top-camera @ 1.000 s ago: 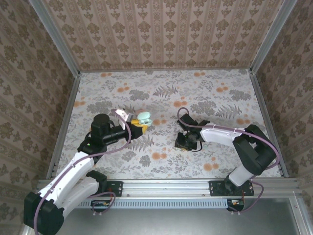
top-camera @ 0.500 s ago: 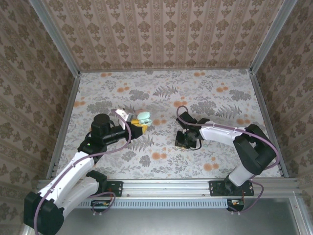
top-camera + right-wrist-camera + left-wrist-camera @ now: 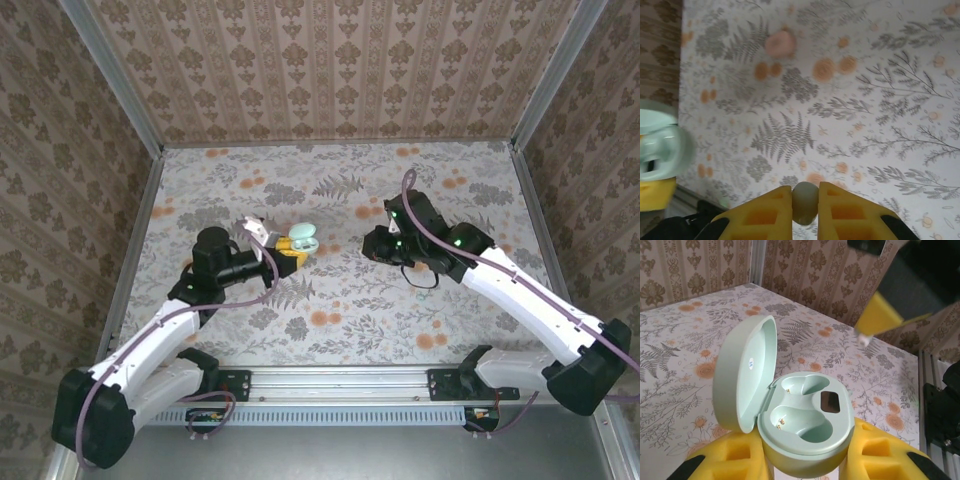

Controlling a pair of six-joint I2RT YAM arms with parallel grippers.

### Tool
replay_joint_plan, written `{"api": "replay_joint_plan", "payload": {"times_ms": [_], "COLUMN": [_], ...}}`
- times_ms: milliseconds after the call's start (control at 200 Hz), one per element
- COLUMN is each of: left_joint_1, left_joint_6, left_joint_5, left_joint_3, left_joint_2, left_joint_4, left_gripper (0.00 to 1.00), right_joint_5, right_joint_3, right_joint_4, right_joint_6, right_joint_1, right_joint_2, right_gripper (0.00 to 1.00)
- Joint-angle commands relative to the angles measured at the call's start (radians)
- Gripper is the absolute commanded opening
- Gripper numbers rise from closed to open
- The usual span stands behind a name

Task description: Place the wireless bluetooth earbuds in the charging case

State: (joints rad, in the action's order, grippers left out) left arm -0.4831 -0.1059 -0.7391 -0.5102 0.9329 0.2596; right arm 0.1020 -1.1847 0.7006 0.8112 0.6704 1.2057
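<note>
The mint-green charging case is held above the table with its lid swung open to the left and both wells bare. My left gripper is shut on the case body, a yellow pad on each side. In the top view the case sits at the tip of the left gripper. My right gripper is shut on a pale earbud and hangs above the table. It faces the case from the right, about a hand's width off.
The table is covered in floral paper, with patterned walls on three sides and an aluminium rail along the near edge. A small pale shape lies on the table under the right arm, too small to identify.
The right arm has risen off the table and swung back and right, its gripper now level with the case. The left gripper has carried the case slightly right.
</note>
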Motion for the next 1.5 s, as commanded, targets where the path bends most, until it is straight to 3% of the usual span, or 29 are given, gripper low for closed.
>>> {"api": "replay_joint_plan", "payload": {"times_ms": [0,335,1495], "left_joint_1": [-0.010,-0.080,-0.148], "left_joint_6": [0.057,0.143,0.215], "left_joint_5": [-0.039,0.014,0.060], "left_joint_3": [-0.035,-0.074,-0.115], "left_joint_2": [0.025,0.063,0.086], "left_joint_4": [0.056,-0.005,-0.093], "left_gripper": [0.03,0.02,0.01], "right_joint_5": [-0.027,-0.056,-0.063], "right_joint_3": [-0.085,-0.280,-0.348], "right_joint_4": [0.075,0.078,0.119], "right_joint_6": [-0.022,-0.056,-0.063], "right_joint_1": [0.044,0.185,0.220], "right_joint_2": [0.026,0.172,0.317], "right_gripper": [0.14,0.14,0.15]}}
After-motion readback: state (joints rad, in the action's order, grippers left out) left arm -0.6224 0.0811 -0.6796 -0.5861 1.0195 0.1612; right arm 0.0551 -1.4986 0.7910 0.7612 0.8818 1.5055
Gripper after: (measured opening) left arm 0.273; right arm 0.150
